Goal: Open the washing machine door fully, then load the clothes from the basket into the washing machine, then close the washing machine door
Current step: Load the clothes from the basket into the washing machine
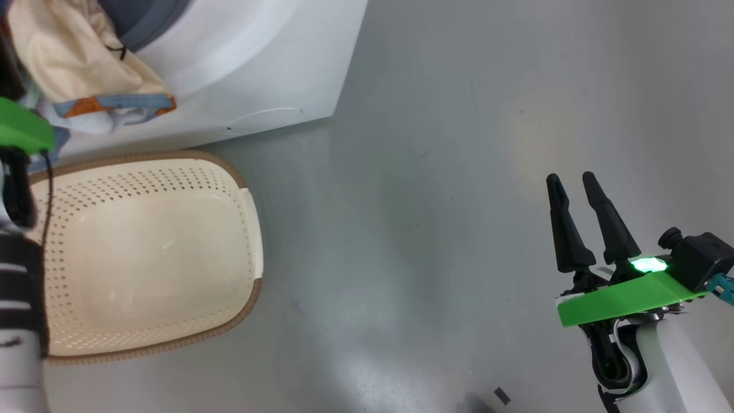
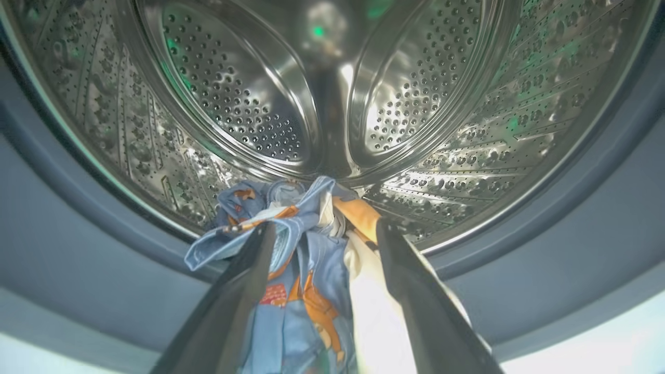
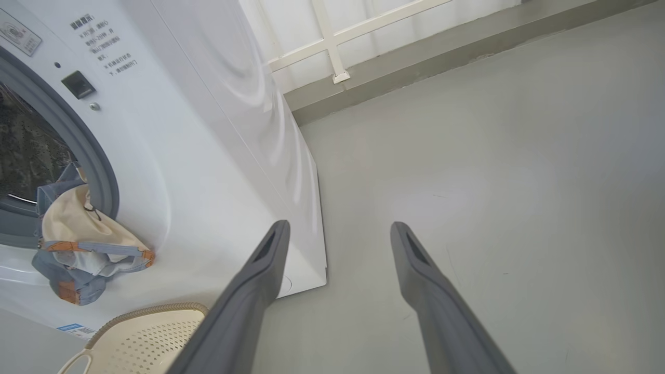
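The white washing machine stands with its steel drum exposed; its door is out of view. The clothes, light blue and cream with orange prints, lie in a bundle over the grey gasket, partly in the drum and partly hanging down the front. My left gripper is at the drum's mouth, open, its fingers spread on either side of the bundle. The basket sits on the floor below the opening with nothing in it. Off to the right, my right gripper hangs open over bare floor.
Grey floor stretches to the right of the machine and basket. My left forearm crosses the basket's left side. A white railing and a low kerb run behind the machine. A blue label sits low on the machine's front.
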`<state>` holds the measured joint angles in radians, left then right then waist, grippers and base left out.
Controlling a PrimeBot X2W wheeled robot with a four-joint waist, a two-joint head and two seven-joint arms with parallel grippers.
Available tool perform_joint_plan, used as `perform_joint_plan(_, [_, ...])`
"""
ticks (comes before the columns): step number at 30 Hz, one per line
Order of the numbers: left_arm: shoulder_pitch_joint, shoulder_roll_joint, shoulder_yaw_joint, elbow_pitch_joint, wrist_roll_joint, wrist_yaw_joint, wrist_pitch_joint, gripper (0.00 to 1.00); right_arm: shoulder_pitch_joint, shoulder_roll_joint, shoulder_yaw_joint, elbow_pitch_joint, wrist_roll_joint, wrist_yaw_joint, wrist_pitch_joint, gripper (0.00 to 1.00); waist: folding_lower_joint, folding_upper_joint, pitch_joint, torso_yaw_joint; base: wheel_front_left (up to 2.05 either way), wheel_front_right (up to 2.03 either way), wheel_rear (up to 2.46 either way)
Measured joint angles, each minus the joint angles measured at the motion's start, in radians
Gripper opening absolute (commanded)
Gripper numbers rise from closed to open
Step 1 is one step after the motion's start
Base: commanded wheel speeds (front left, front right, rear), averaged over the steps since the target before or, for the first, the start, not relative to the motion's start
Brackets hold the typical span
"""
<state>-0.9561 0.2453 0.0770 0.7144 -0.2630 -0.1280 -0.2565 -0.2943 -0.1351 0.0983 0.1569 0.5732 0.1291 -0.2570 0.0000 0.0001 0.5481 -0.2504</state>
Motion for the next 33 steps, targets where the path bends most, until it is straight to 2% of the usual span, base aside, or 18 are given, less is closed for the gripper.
perform_joint_plan(17, [0.358,-0.08,0.0,-0.271,0.011,0.0,0.0,1.0,0.007,-0.032,-0.021,-0.005,-0.006,0.0,0.0,1.0,0.0,0.0,-0.03,0.075,0.0,0.0,0.0])
perform_joint_plan(27, [0.633,-0.141,0.06,-0.447,0.01,0.0,0.0,1.0,0.01,-0.056,-0.031,-0.005,-0.006,0.0,0.0,1.0,0.0,0.0,-0.052,0.108,0.0,0.0,0.0])
perform_joint_plan(33, [0.744,-0.167,0.081,-0.532,0.02,0.0,0.0,1.0,0.013,-0.063,-0.031,-0.004,-0.006,0.0,0.0,1.0,0.0,0.0,-0.065,0.116,0.0,0.0,0.0])
